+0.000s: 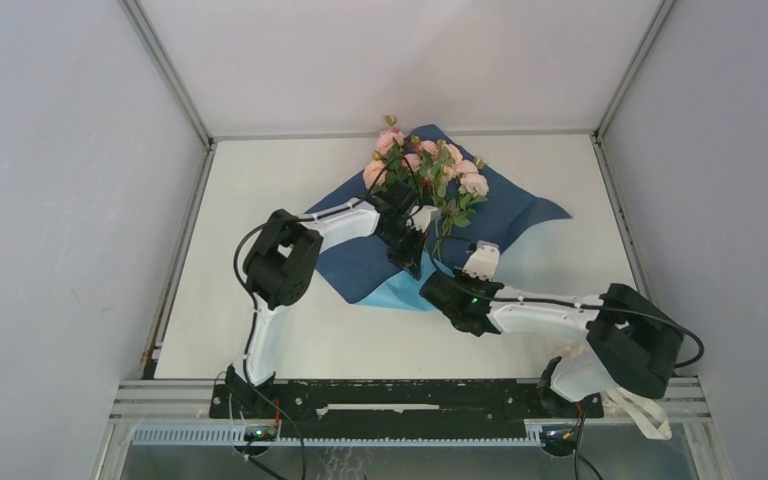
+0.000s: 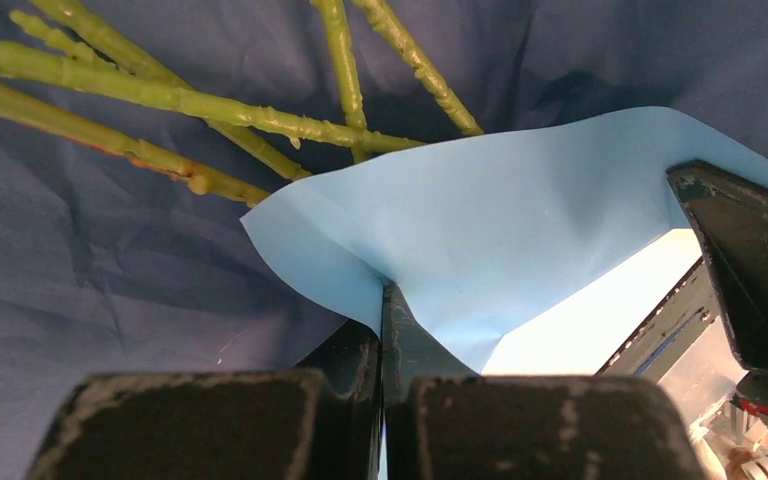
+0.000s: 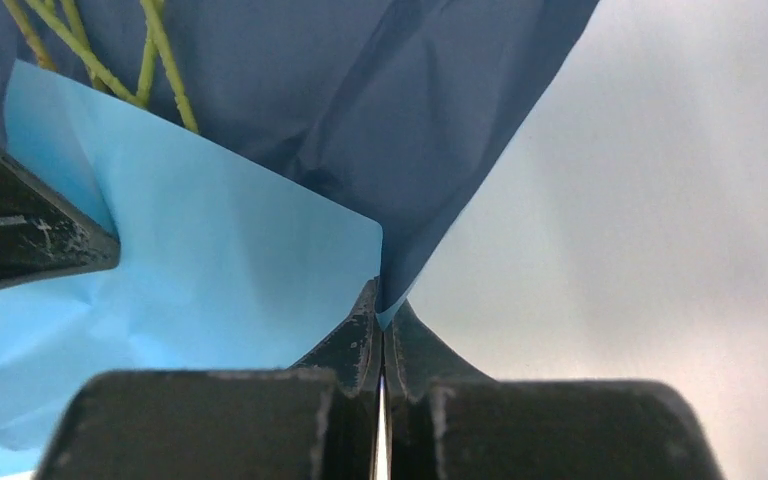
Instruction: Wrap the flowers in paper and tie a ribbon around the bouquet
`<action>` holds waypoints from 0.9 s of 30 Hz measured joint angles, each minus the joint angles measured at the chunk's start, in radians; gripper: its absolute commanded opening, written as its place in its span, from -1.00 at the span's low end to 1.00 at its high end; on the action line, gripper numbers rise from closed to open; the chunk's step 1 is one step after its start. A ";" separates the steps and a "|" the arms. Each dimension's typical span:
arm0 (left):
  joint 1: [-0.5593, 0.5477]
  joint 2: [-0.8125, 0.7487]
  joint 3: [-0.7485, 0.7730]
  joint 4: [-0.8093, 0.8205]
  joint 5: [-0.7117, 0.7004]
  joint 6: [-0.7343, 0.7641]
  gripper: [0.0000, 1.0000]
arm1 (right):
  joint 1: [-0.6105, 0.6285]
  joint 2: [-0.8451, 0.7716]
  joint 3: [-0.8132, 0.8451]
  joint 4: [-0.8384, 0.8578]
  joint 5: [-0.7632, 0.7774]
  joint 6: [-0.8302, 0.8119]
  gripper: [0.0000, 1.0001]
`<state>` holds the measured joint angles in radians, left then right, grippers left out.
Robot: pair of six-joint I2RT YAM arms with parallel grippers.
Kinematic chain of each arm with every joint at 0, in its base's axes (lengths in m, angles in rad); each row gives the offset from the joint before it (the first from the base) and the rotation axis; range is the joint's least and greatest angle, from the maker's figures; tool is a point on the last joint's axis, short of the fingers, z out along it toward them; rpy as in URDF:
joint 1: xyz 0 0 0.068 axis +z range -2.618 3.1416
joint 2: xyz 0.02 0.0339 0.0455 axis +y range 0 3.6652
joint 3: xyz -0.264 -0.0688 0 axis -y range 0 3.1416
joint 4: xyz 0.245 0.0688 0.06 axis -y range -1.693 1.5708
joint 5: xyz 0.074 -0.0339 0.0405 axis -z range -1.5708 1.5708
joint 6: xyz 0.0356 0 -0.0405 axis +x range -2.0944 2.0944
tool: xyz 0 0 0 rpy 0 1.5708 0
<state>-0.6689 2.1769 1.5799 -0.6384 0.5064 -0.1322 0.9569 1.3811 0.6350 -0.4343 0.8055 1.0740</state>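
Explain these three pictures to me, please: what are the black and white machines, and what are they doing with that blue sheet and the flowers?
Those are two robot arms, the left arm and the right arm, bolted at the near edge of a table. The wide picture looks down from above; each close-up comes from a camera on one wrist. Pink flowers lie on a blue paper sheet. Each arm's jaws are shut, pinching the paper's turned-up near corner, whose lighter underside shows.

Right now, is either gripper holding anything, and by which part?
Both grip the large blue wrapping paper sheet: the left gripper pinches its folded-up light-blue near edge, and the right gripper pinches the edge beside it.
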 measured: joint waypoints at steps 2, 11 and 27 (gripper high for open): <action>0.001 0.002 0.003 0.000 -0.001 0.000 -1.00 | 0.026 0.045 0.049 -0.053 0.047 -0.040 -1.00; 0.008 0.016 0.020 -0.011 0.013 0.000 -1.00 | 0.132 0.103 0.095 0.040 0.118 -0.500 -1.00; 0.018 0.021 0.021 -0.011 0.032 -0.001 -1.00 | 0.198 0.271 0.206 0.317 -0.026 -0.981 -1.00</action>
<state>-0.6510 2.1979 1.6012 -0.6498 0.5388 -0.1333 1.1549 1.6520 0.8413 -0.1169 0.7792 0.0933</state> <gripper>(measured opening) 0.004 0.006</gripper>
